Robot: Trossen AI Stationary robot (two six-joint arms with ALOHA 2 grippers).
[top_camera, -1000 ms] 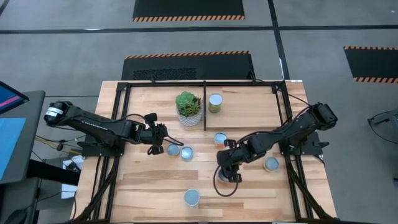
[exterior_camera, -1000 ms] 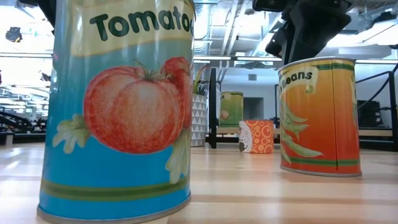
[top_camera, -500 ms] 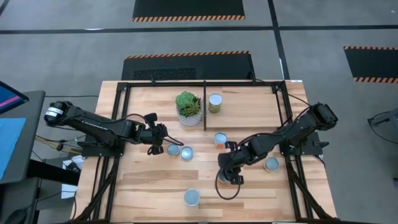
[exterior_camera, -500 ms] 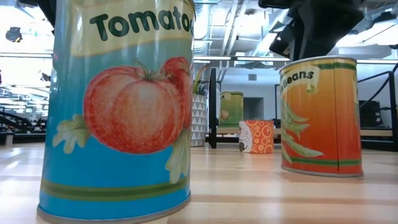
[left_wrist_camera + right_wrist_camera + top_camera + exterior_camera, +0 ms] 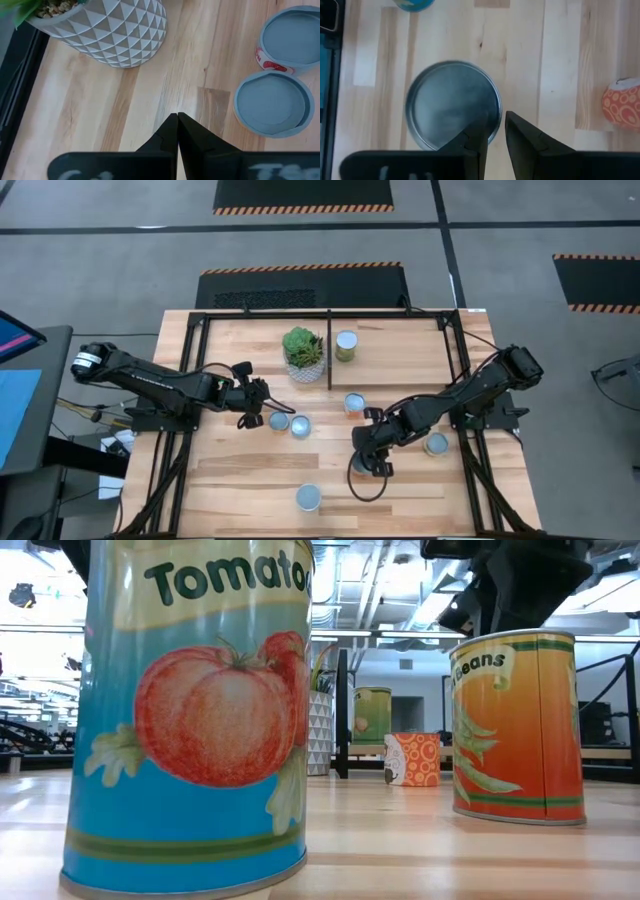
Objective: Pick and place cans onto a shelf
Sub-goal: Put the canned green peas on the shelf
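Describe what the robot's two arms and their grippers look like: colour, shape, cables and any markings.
Both arms are black and jointed. The left arm ends in a round silver cap at its base, and loose black cables trail beside each arm. Each gripper has two dark wedge-shaped jaws, seen on the left gripper and the right gripper. Faint white lettering marks each wrist.

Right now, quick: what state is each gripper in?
Left gripper: closed, holding nothing.
Right gripper: at the silver-topped can's rim; open or gripping cannot be told.

Two dark, slender, jointed arms are seen. A pale round cap is carried at the left arm's (image 5: 150,380) base joint, and thin black cables loop along both. Each gripper's fingers (image 5: 176,137) are matte black, wedge-shaped and tapered.
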